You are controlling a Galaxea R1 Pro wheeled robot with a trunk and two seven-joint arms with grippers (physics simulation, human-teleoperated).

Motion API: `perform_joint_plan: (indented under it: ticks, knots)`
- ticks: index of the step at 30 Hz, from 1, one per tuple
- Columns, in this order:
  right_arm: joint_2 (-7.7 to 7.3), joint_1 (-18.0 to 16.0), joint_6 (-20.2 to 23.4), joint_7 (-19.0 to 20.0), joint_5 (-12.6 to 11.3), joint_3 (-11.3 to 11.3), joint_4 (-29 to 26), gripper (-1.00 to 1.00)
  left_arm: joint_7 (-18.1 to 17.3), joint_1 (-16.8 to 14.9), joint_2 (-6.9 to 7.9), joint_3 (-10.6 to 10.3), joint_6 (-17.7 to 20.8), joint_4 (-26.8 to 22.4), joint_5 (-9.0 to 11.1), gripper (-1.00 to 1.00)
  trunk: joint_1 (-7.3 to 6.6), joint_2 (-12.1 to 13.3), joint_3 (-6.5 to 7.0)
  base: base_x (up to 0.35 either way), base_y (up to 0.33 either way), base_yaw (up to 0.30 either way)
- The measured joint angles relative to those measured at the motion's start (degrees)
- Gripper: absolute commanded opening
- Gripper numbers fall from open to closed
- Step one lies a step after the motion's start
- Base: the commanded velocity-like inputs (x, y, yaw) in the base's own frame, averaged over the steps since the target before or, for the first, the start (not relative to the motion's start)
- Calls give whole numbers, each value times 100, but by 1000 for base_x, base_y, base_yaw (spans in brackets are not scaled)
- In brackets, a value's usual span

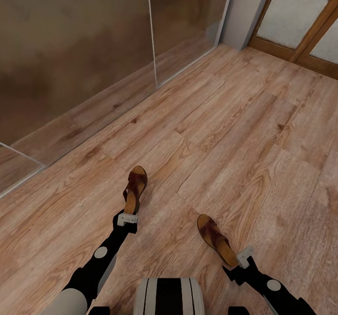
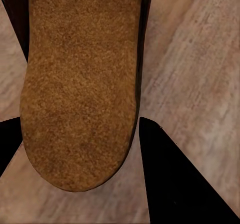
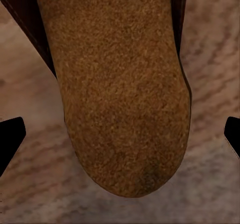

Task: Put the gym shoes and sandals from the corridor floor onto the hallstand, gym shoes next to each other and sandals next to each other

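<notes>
Both arms are seen reaching forward and down from the bottom of the head view, each ending at the heel end of a sandal. The left gripper (image 1: 126,219) is closed on the heel of the left sandal (image 1: 134,188), whose long axis runs almost straight away from the robot, toe end farthest and tilted slightly toward the robot's right. The right gripper (image 1: 244,257) is open around the heel of the right sandal (image 1: 217,241), whose long axis is angled, with the toe pointing away and toward the robot's left, so the two toes lean toward each other while the sandals are kept well apart. In the left wrist view the tan insole of the left sandal (image 2: 80,88) is shown close up, with its rounded heel between the two dark fingers (image 2: 175,179) and the plank floor (image 2: 195,58) behind it; the dark straps seen from the head are partly made out here. In the right wrist view the right sandal (image 3: 120,93) is shown the same way, with dark fingertips (image 3: 10,139) at either edge. A glass-panelled wall (image 1: 75,47) and a wood-framed door (image 1: 305,28) are shown by the head view alone.
</notes>
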Motion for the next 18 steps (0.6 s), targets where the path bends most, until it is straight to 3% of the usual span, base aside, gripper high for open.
perform_joint_plan:
  ticks: [7, 8, 18]
  knots:
    - [0, 0, 8, 6, 0, 4, -1, 100, 1, 0, -1, -6, -1, 9, -1, -100, 1, 0, 0, 20, 15, 0]
    - [0, 0, 8, 6, 0, 4, -1, -100, 1, 0, -2, -7, -1, 9, -1, -100, 1, 0, 0, 2, 1, 0]
    - [3, 0, 1, 3, 18, 6, -1, -100, 1, 0, 1, -8, 2, 7, 0, -100, 1, 0, 0, 0, 0, 0]
